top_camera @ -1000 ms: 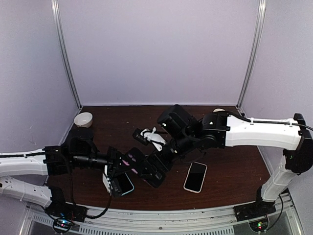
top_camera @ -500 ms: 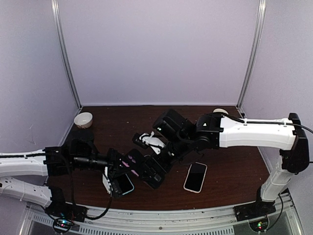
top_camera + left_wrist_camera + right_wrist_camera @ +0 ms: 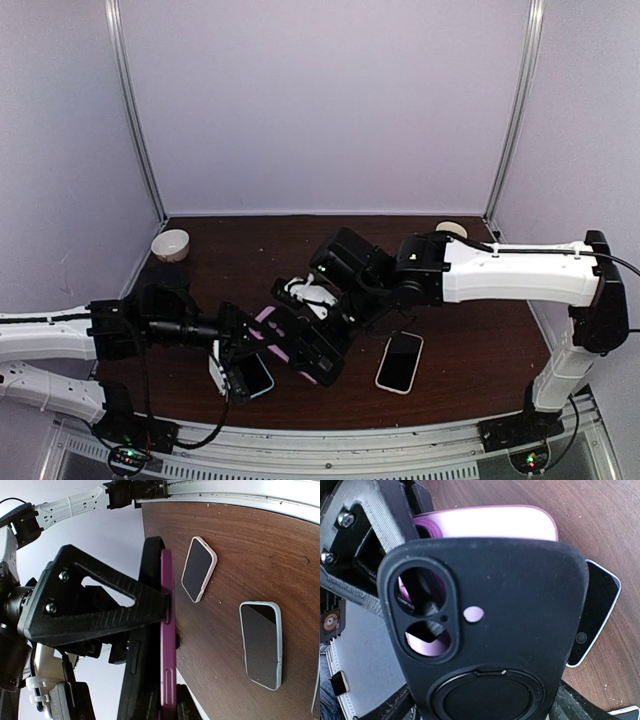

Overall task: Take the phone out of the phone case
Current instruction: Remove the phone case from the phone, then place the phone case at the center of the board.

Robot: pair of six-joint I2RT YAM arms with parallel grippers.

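The purple phone [image 3: 167, 630] is held roughly flat above the table, and my left gripper [image 3: 168, 702] is shut on its lower end. The black phone case [image 3: 515, 605], with a ring holder on its back, lies against the phone's back. The phone's pink top [image 3: 485, 522] rises past the case rim and shows through the camera cut-outs. My right gripper [image 3: 485, 707] is closing on the case, one finger at each side. In the top view both grippers meet near the front middle, around the phone [image 3: 264, 318] and the case [image 3: 312, 352].
A white-cased phone [image 3: 400, 361] lies face up to the right. A light-blue-edged phone [image 3: 257, 379] lies below the left gripper. Behind these are a white bowl [image 3: 170, 244] at the back left and a small dish [image 3: 450, 228] at the back right. A white object [image 3: 305, 290] is fixed to the right wrist.
The right arm has moved down a little with the case. More pink of the phone shows beside the case. The left arm has hardly moved.
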